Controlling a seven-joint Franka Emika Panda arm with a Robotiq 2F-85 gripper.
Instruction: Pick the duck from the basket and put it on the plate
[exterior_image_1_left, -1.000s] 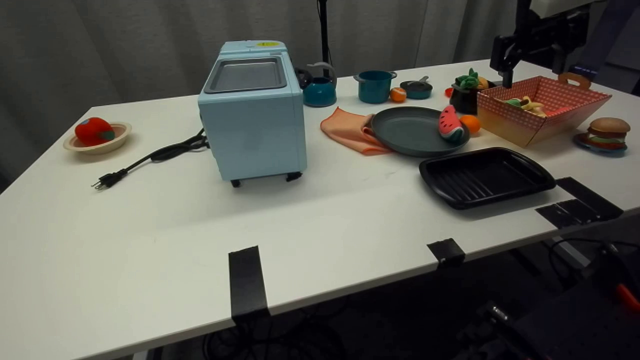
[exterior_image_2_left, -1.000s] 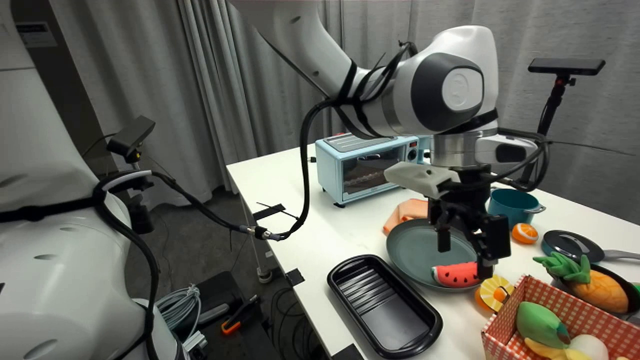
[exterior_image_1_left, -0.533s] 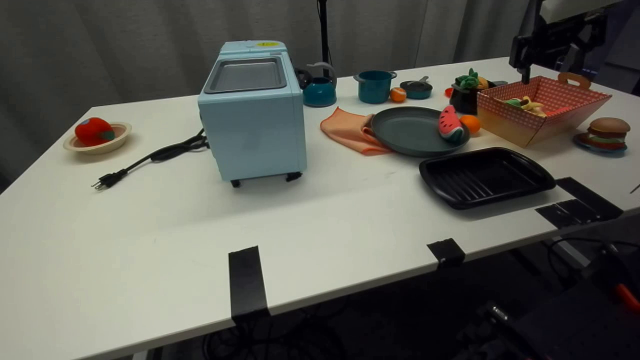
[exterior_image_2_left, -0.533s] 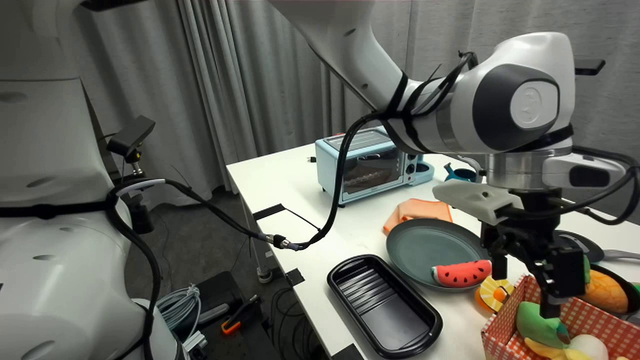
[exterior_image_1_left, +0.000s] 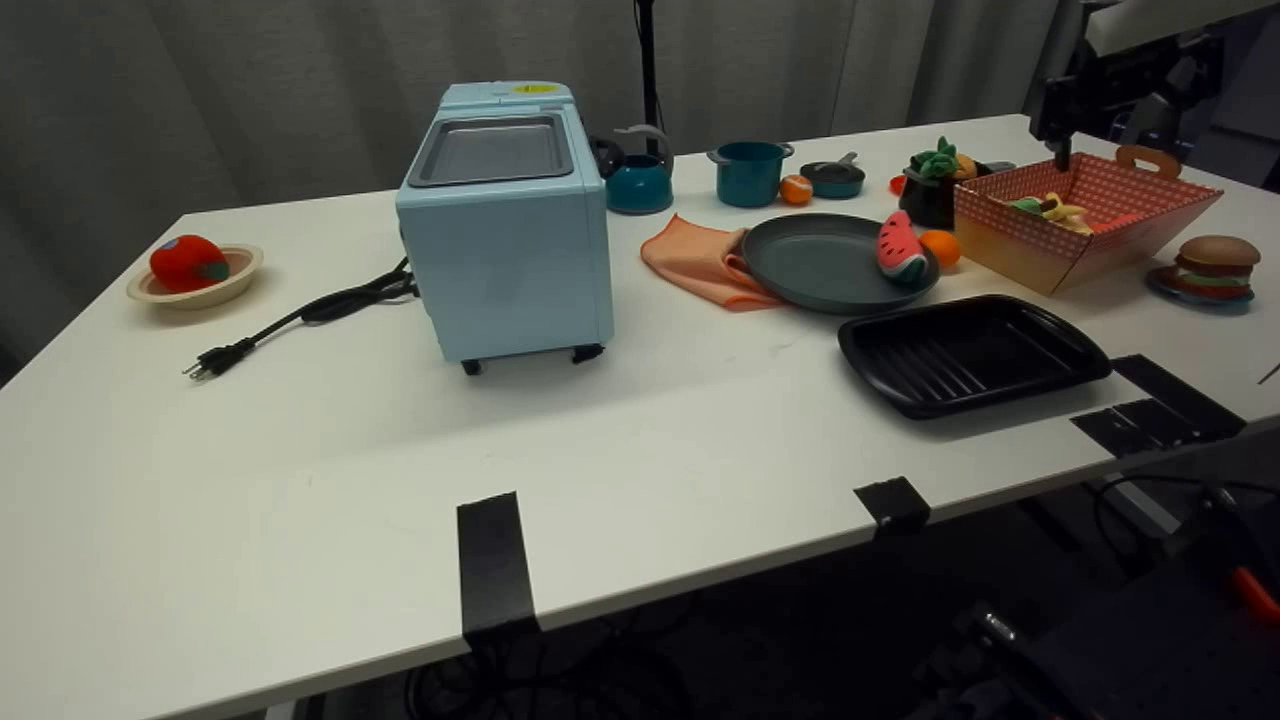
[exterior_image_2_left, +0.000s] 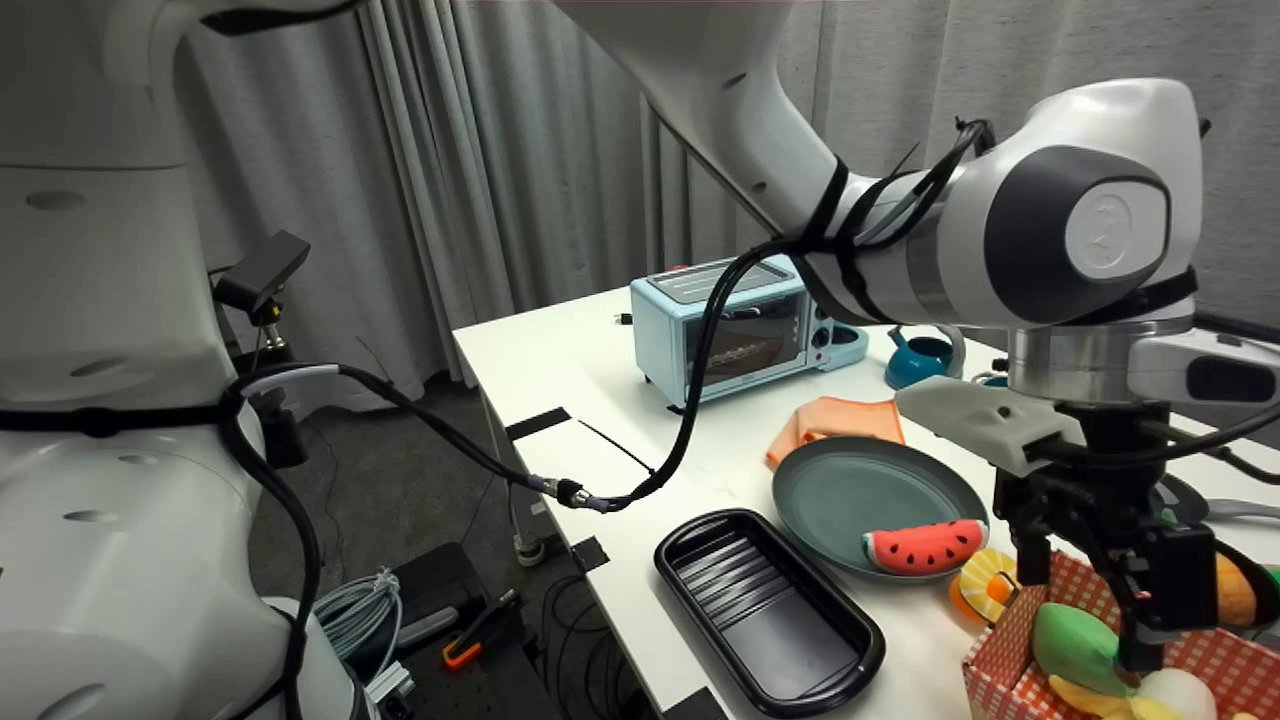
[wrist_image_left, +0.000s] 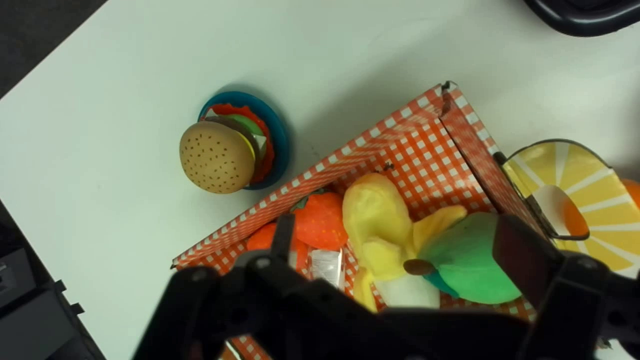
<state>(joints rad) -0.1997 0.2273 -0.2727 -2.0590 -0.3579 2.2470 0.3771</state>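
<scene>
Gripper (exterior_image_2_left: 1088, 615) and arm (exterior_image_2_left: 740, 110) have shifted since the earlier frames, away from the plate (exterior_image_2_left: 840, 490) and toward the right edge of the worktop (exterior_image_1_left: 330, 470); the gripper now hangs over the basket (exterior_image_1_left: 1005, 235). Its jaws are spread wide, and the wrist view shows the duck (wrist_image_left: 372, 210) in the gap between them. That pale-yellow duck lies in the basket, just beside a green toy (wrist_image_left: 465, 265), with a strawberry (wrist_image_left: 320, 222) on its other side and a white toy (wrist_image_left: 409, 294) partly hidden near it.

Near the right edge stands the basket, and between it and the front right corner sits a burger (wrist_image_left: 217, 157) on a blue saucer (wrist_image_left: 281, 142). The plate lies well in from every edge, with a watermelon slice (exterior_image_2_left: 925, 548) on it by the rim and an orange cloth (exterior_image_1_left: 700, 262) just beside it. Toward the taped front edge from the plate is the tray (exterior_image_2_left: 790, 640). An oven (exterior_image_1_left: 515, 260) stands on the left half, and a bowl (exterior_image_1_left: 210, 298) with a tomato (exterior_image_1_left: 185, 262) is near the back left corner. Kettle (exterior_image_1_left: 640, 185), pot (exterior_image_1_left: 750, 175) and pan (exterior_image_1_left: 832, 182) stand toward the back edge.
</scene>
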